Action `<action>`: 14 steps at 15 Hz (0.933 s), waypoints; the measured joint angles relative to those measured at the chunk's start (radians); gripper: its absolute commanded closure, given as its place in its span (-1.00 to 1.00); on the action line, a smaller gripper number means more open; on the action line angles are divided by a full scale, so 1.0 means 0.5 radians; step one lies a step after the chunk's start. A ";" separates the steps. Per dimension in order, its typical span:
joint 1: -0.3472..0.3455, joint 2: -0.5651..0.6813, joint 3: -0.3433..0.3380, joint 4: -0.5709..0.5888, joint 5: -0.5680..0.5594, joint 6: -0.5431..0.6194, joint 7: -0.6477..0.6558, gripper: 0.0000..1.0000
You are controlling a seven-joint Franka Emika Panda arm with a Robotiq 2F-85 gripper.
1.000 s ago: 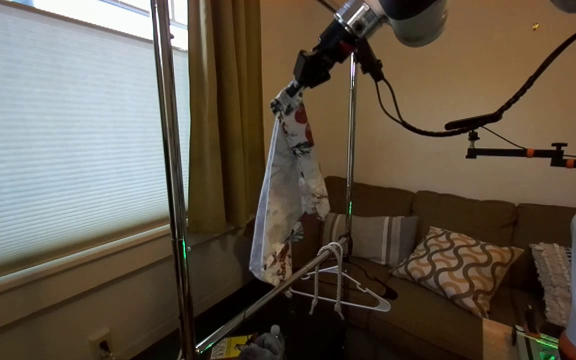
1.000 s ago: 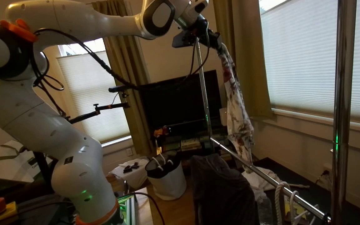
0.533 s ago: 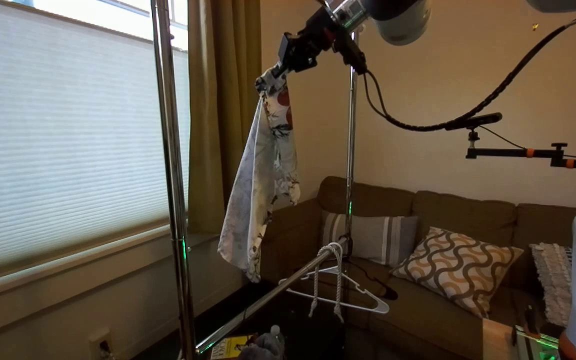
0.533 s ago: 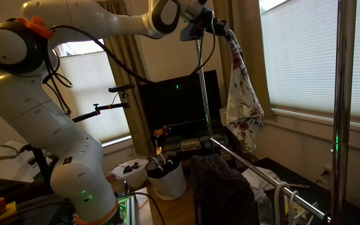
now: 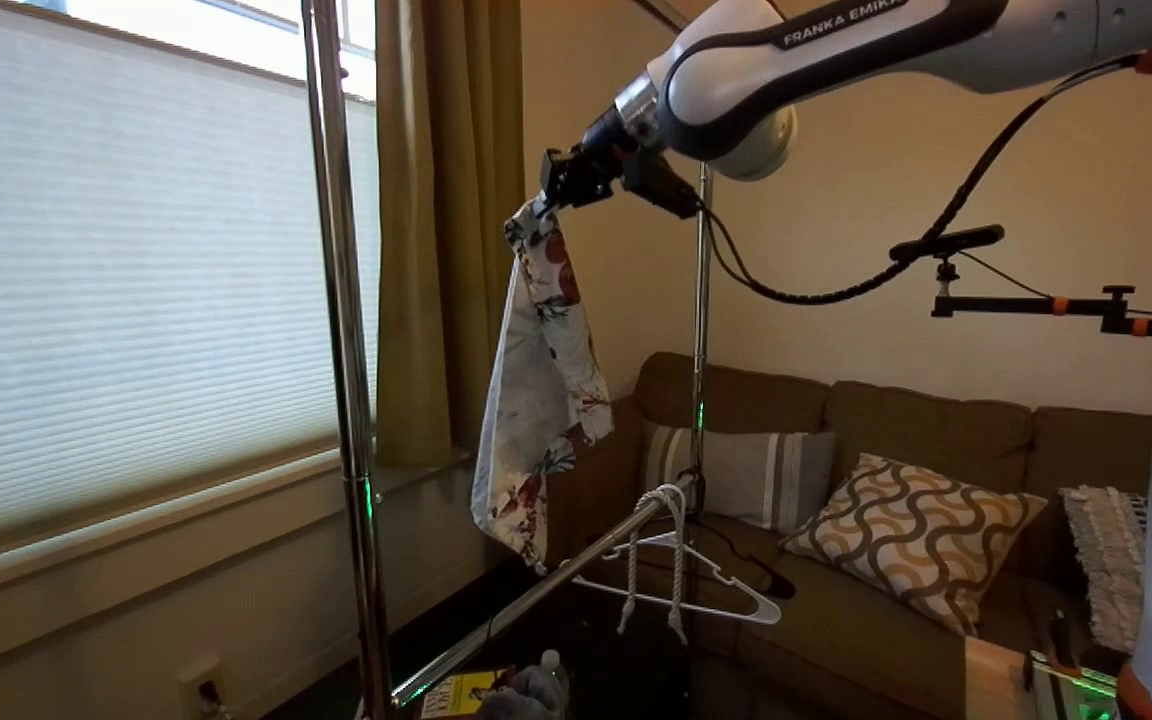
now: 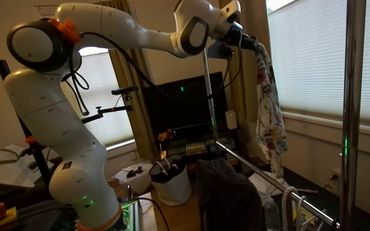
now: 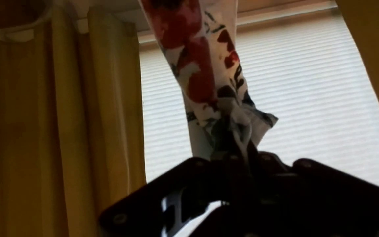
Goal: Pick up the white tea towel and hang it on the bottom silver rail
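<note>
As your jaws clamp the tea towel (image 7: pixel 206 70), only exterior views show the bottom silver rail (image 5: pixel 536 596), low in frame.

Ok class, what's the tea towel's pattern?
The towel has red shapes and dark sprigs on white, clearest in the wrist view.

The white arm (image 6: pixel 117 28) has a black tool (image 5: pixel 542 207).
</note>
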 measured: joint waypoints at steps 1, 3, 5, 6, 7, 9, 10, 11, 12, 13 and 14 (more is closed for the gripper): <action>-0.015 0.021 -0.005 -0.033 -0.009 -0.022 0.011 0.98; -0.056 0.017 -0.015 -0.122 -0.045 -0.178 0.029 0.98; -0.059 -0.050 -0.048 -0.228 -0.034 -0.404 0.019 0.98; -0.054 -0.103 -0.068 -0.291 -0.004 -0.527 0.004 0.98; -0.052 -0.160 -0.088 -0.360 0.024 -0.648 -0.005 0.98; -0.051 -0.280 -0.138 -0.518 0.106 -0.876 -0.044 0.98; -0.048 -0.333 -0.166 -0.590 0.156 -0.988 -0.078 0.98; -0.046 -0.386 -0.194 -0.648 0.201 -1.116 -0.109 0.94; -0.045 -0.432 -0.222 -0.680 0.236 -1.260 -0.120 0.94; -0.045 -0.470 -0.245 -0.693 0.254 -1.363 -0.127 0.94; -0.045 -0.498 -0.260 -0.697 0.261 -1.410 -0.130 0.94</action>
